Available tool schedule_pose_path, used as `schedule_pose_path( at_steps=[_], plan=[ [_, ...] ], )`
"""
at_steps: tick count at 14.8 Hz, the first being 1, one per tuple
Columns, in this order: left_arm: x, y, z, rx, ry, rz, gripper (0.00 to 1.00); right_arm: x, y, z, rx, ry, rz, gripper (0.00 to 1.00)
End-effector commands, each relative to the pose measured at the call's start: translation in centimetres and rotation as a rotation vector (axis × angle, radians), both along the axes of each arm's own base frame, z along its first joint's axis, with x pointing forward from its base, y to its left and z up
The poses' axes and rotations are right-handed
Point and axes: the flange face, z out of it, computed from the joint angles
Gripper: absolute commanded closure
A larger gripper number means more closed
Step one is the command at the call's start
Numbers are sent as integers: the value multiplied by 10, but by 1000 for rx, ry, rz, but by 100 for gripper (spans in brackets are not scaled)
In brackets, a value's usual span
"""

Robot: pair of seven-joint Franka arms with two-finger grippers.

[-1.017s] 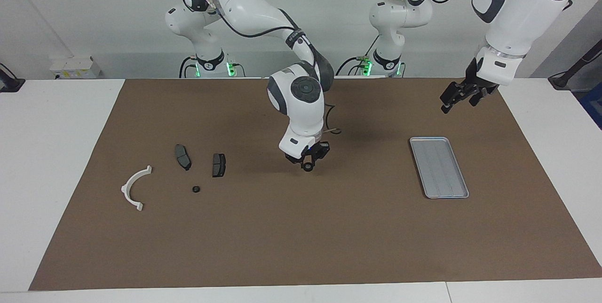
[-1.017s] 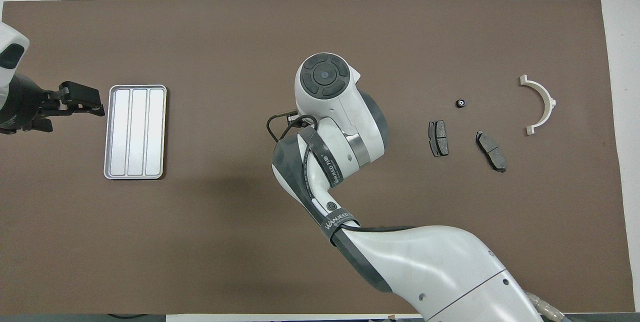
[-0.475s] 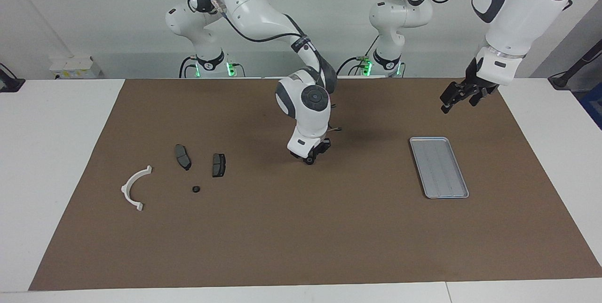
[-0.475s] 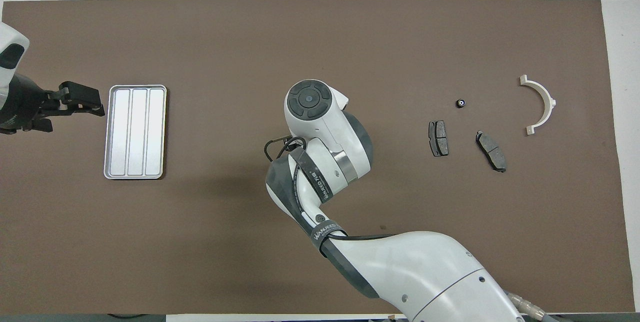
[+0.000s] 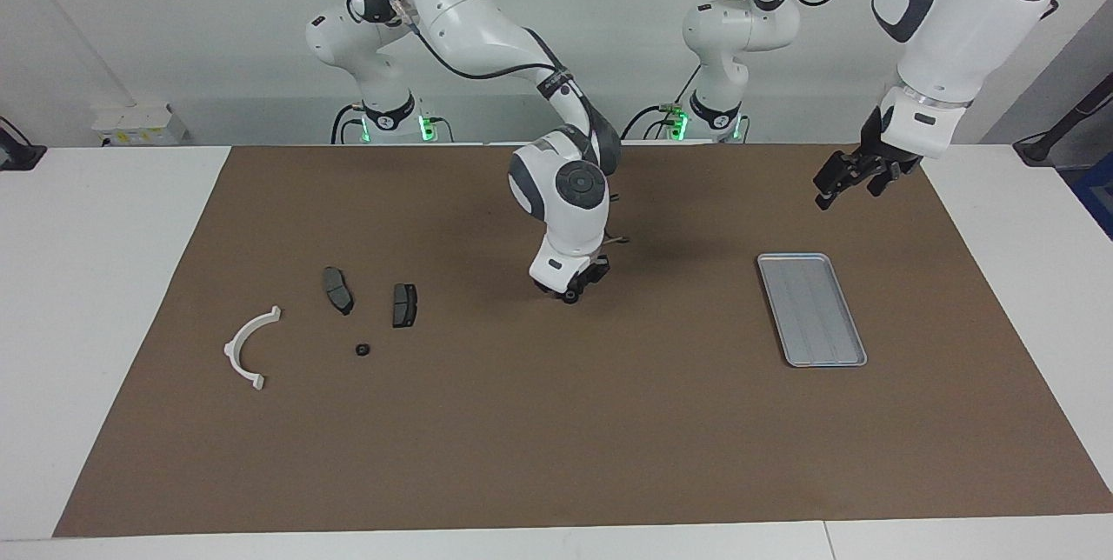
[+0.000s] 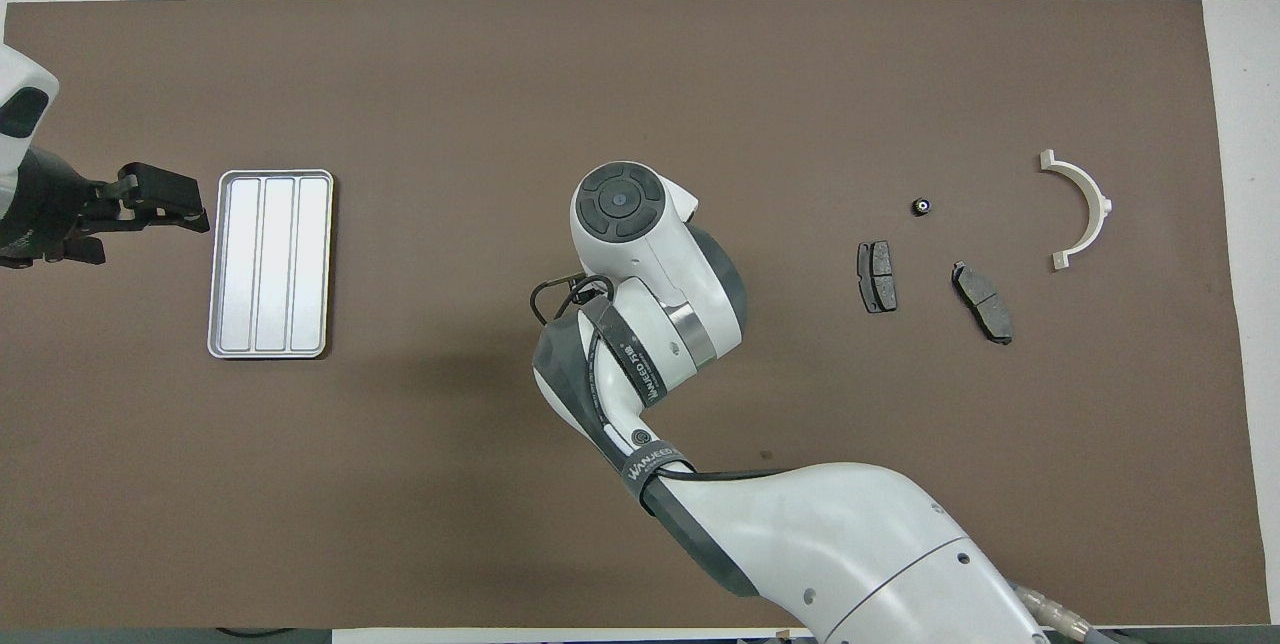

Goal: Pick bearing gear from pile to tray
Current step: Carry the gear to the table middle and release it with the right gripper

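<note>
My right gripper (image 5: 571, 292) has dropped to the mat mid-table, small black ring (image 5: 569, 297) at its tips; grip unclear. Left gripper (image 5: 848, 179) waits spread near tray (image 5: 811, 309).

A white table (image 5: 104, 282) carried a brown mat (image 5: 556, 421) over most of its top. On the mat lay a silver tray (image 5: 811, 310) toward the left arm's end. Well apart from the tray, toward the right arm's end, lay two dark brake pads (image 5: 338, 290) (image 5: 404, 304), a small black round piece (image 5: 362, 350) and a white half-ring bracket (image 5: 249, 348).
</note>
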Motion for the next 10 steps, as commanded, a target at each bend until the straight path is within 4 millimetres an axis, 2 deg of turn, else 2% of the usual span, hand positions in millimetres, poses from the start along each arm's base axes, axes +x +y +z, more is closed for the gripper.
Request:
schedule_pose_path(
  at_steps=[1,4,5,6,8,10],
  plan=[
    [-6,2,5,-7,5,1,0,2,1,10,38,-16,-41,0],
    [-6,3,5,-7,3,4,0,9,-1,29,53,-19,-89,0],
    [-6,3,5,-7,3,4,0,18,-8,57,83,-43,-113,0],
    [-6,0,5,-7,5,-5,0,23,-19,76,98,-51,-128,0],
    [-6,-2,4,-7,8,-4,0,38,-57,120,107,-73,-162,0],
    [-9,-2,1,-7,15,-9,0,51,-108,164,122,-96,-172,0]
  ],
)
